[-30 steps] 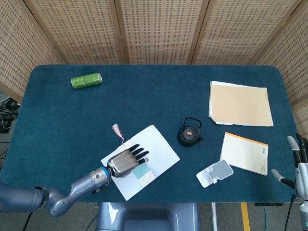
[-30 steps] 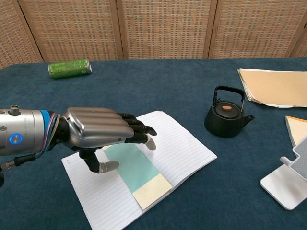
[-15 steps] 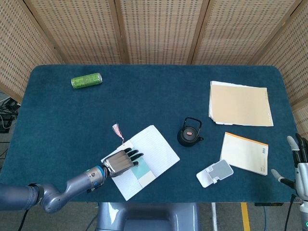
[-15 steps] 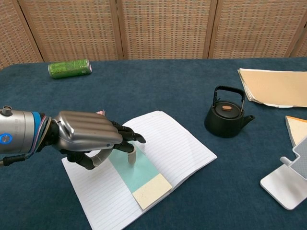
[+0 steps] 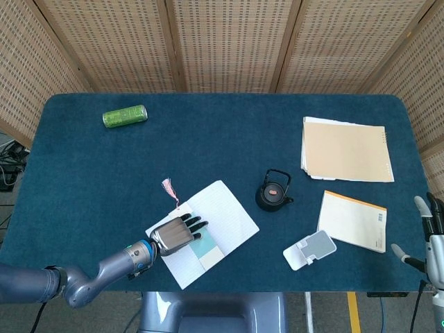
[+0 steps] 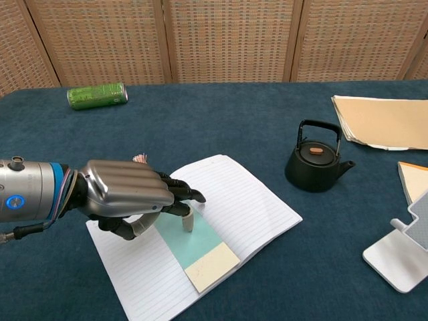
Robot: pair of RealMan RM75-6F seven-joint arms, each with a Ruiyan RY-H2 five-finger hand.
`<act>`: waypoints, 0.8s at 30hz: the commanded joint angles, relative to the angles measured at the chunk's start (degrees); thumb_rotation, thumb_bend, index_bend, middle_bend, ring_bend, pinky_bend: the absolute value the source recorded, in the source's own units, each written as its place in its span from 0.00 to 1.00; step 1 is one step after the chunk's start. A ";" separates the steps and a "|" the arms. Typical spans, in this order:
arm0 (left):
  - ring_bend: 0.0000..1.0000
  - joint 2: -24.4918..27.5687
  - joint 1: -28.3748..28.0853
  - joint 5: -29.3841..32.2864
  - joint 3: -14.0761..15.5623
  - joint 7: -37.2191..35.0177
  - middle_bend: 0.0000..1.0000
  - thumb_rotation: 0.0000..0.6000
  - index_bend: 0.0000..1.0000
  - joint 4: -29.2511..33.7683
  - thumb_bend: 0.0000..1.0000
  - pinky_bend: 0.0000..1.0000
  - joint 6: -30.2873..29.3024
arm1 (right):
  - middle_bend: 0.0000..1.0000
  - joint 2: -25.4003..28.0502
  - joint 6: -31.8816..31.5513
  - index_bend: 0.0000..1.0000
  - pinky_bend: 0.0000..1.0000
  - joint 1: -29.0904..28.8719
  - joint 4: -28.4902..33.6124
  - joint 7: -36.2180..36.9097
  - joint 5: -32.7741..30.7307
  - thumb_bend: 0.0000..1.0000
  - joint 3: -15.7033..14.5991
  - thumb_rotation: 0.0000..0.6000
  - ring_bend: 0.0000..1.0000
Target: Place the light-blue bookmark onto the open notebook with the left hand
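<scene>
The light-blue bookmark (image 6: 192,242) with a cream end lies flat on the open lined notebook (image 6: 251,200), near its front left part; in the head view the bookmark (image 5: 207,248) shows beside the fingers. Its pink tassel (image 5: 167,186) trails off the notebook's far-left corner onto the cloth. My left hand (image 6: 127,194) hovers low over the notebook's left page (image 5: 225,208), fingers stretched forward, one fingertip (image 6: 188,222) pointing down at the bookmark's far end. Whether it touches is unclear. My right hand (image 5: 430,232) hangs off the table's near right edge, fingers apart, holding nothing.
A black teapot (image 6: 314,164) stands right of the notebook. A white phone stand (image 5: 309,249), an orange-edged pad (image 5: 354,220) and a tan paper stack (image 5: 345,150) lie to the right. A green can (image 5: 125,116) lies on its side at the far left.
My left hand has drawn back toward the near left and sunk lower over the notebook. The bookmark and the right hand have not moved.
</scene>
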State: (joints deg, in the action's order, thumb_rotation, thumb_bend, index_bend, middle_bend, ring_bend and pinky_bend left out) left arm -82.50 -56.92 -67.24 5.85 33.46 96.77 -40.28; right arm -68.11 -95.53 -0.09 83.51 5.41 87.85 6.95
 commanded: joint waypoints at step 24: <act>0.00 -0.78 0.12 0.92 1.10 1.99 0.00 1.00 0.23 -0.76 1.00 0.13 -0.07 | 0.00 -0.21 -0.19 0.05 0.00 -0.04 0.14 -0.84 0.38 0.11 -0.12 1.00 0.00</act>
State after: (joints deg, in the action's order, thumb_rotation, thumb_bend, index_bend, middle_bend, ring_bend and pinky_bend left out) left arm -83.28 -56.81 -66.33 6.96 35.46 96.02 -40.34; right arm -68.32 -95.72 -0.13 83.65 4.58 88.23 6.83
